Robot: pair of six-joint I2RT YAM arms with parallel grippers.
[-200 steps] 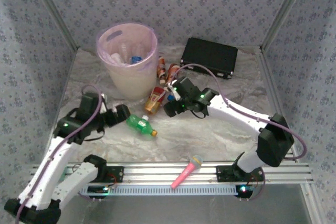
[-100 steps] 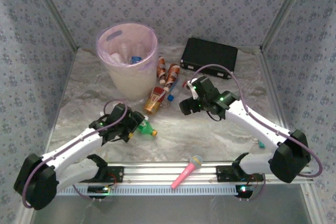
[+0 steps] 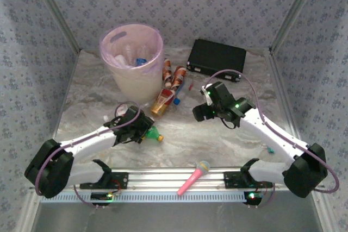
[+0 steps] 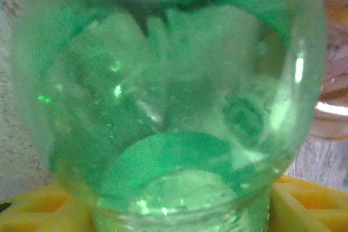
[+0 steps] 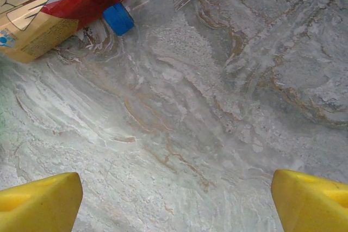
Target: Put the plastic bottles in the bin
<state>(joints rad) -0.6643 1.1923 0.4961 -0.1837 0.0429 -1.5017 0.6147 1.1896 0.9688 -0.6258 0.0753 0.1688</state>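
Note:
A green plastic bottle (image 4: 168, 107) lies on the table in front of the bin, its base close up against the left wrist camera. My left gripper (image 3: 142, 129) is closing on it, with a yellow finger (image 4: 38, 210) on each side. From above, the bottle's neck (image 3: 154, 132) sticks out to the right. The pale-pink bin (image 3: 133, 82) stands at the back left with several bottles inside. More bottles lie by its right side: two orange-brown ones (image 3: 167, 69) and a red-labelled one (image 3: 162, 101) (image 5: 49, 4). My right gripper (image 3: 200, 113) (image 5: 174, 202) hangs open over bare table, to the right of them.
A flat black case (image 3: 216, 58) lies at the back right. A pink toy microphone (image 3: 194, 177) rests on the front rail. A blue cap (image 5: 118, 19) sits beside the red-labelled bottle. Patterned walls close in the table on three sides.
My left arm has stretched forward and low, and its jaws are closing around the green bottle. My right gripper has drawn back to the right, away from the bottles beside the bin.

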